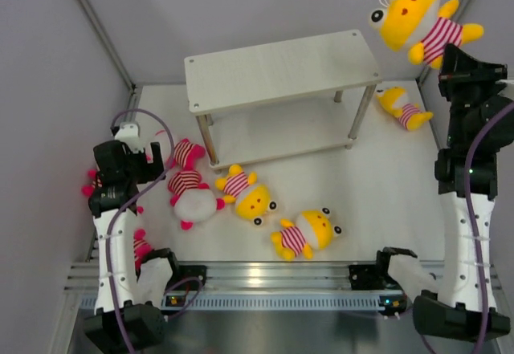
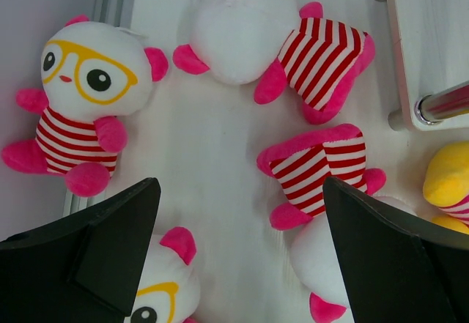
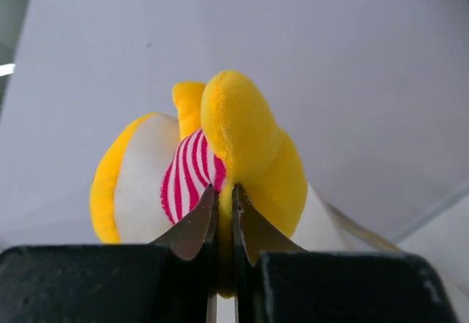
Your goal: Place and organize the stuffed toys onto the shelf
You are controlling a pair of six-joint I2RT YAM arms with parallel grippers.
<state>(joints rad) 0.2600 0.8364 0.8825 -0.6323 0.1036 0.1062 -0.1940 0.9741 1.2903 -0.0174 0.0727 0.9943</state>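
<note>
While the right fingers (image 3: 196, 224) are clamped on a yellow doll (image 1: 418, 15), holding it in the air above the shelf's (image 1: 281, 69) right end, the left fingers (image 2: 110, 250) hang spread apart over pink dolls (image 2: 322, 52) lying on the counter (image 1: 377, 185) off the shelf's front-left corner. Two yellow dolls (image 1: 255, 197) lie before the shelf, and a third one (image 1: 404, 107) lies beside its right legs.

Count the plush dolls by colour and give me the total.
Yellow plush dolls: 4
Pink plush dolls: 4
Total: 8
</note>
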